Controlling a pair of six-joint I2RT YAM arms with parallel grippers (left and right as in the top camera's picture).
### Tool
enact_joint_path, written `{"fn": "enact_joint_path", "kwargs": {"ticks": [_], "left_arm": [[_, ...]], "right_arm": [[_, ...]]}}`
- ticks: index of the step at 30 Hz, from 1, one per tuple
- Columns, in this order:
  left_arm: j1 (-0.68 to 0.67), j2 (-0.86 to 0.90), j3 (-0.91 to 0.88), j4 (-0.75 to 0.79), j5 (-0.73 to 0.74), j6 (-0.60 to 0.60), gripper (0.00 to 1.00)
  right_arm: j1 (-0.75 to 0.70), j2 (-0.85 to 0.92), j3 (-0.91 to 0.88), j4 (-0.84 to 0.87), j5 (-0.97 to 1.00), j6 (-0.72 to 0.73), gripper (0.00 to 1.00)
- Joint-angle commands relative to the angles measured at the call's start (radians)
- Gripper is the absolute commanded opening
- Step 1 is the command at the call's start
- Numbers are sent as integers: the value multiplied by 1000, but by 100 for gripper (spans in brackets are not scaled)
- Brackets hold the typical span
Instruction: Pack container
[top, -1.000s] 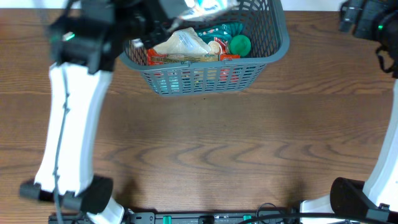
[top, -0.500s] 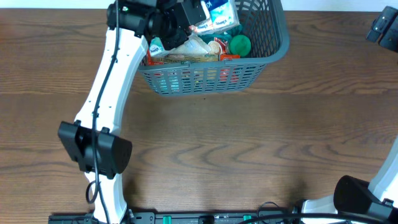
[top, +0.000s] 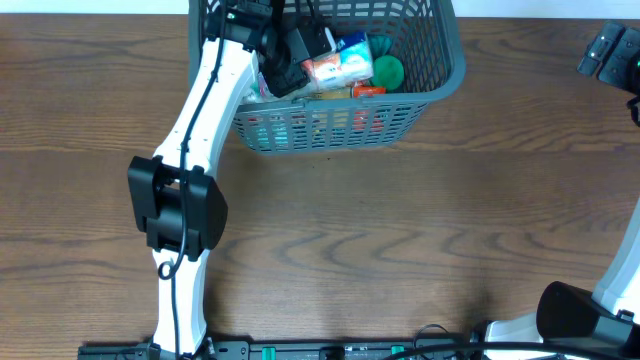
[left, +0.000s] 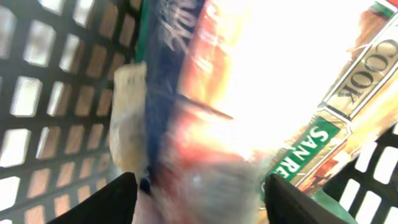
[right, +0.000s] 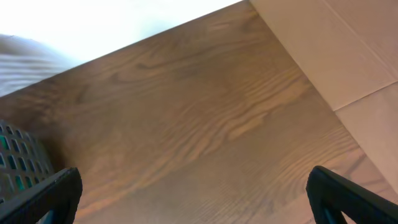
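The container (top: 325, 126), a grey slotted basket, stands at the table's far edge with several grocery packs and a green ball (top: 387, 70) in it. My left gripper (top: 312, 52) reaches down inside it, and a blue, white and orange packet (top: 342, 64) lies just right of it. In the left wrist view that packet (left: 205, 124) is blurred between the spread fingers of the left gripper (left: 196, 202), which is open, with the lattice wall (left: 37, 93) behind. My right gripper (top: 610, 50) hangs open at the far right over bare table (right: 205, 137), away from the basket (right: 15, 155).
A printed carton (left: 367, 81) and a green-labelled pack (left: 305, 155) lie under the packet. The left arm's base (top: 220, 351) is mounted on the rail at the table's near edge. A beige panel (right: 336, 50) borders the table's right side.
The left arm has swung right and lowered into the basket. Its jaws have spread, and the packet that was held above the rim now sits among the other packs. The right gripper moved several centimetres right and down.
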Motion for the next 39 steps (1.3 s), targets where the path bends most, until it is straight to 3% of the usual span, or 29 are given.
{"fn": "enact_joint_path", "kwargs": {"ticks": [1,5,8,9,15,21,29,34,39], "left_arm": [[3,4,11,-8,-27,-14,66],[5,-32,11,-2,-39,-38,80],[12,-86,12,16,-89,-157,97],[17,-106,12,13,-99,-185,99],[88,-264,12,-63,-111,-413,98],[200,-437,11,-285,-121,-594,98],[296,-657,6,-573,-121,-621,98],[298,-799,-82,-542,-119,-622,98],[298,-973,-348,-444,-116,-625,98]], "right_arm": [[-7,2,-5,3,-6,6,99],[-3,2,-5,31,-165,-117,99],[21,2,-5,77,-278,-201,99],[33,2,-5,100,-299,-214,99],[117,11,-5,220,-441,-333,99],[182,20,-5,187,-447,-341,99],[190,-59,-5,51,-427,-232,99],[190,-129,-5,-49,-360,-224,99],[190,-169,-40,-163,-356,-217,99]]}}
